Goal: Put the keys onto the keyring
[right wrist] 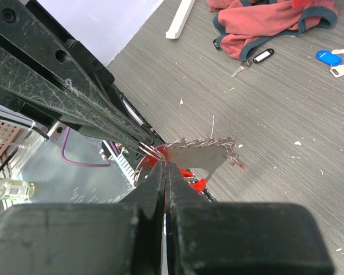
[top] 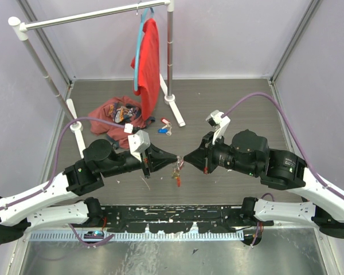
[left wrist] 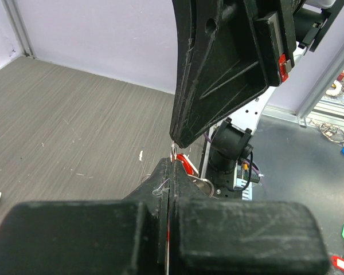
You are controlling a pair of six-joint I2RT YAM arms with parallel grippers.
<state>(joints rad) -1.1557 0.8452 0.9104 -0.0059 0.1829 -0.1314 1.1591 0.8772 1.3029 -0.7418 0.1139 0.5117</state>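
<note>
Standing over the rig, I see the two arms meeting nose to nose just below the middle of the overhead view. The keyring (top: 176, 171) dangles between their tips, above the grey wood-grain surface (top: 235, 109). It is a loop of thin silver chain, with a flat red tag (left wrist: 186, 163) peeking out low in the left wrist view. The left gripper (top: 175, 157) has its black, scratched jaws pressed together, the chain's thin wire caught at their very end. The right gripper (top: 186, 158) has its jaws together too, clamped on a flat silver metal piece (right wrist: 202, 156) edged with fine chain links; I cannot tell whether that piece is a key. Loose keys lie well apart from this: a blue-tagged key (top: 162, 130) above centre, and a black-tagged key (right wrist: 258, 57) just beside a crumpled red garment (right wrist: 264, 17) at the top edge of the right wrist view. At upper middle a red shirt (top: 150, 63) hangs from a blue hanger (top: 137, 57) on a white rail (top: 92, 16).
</note>
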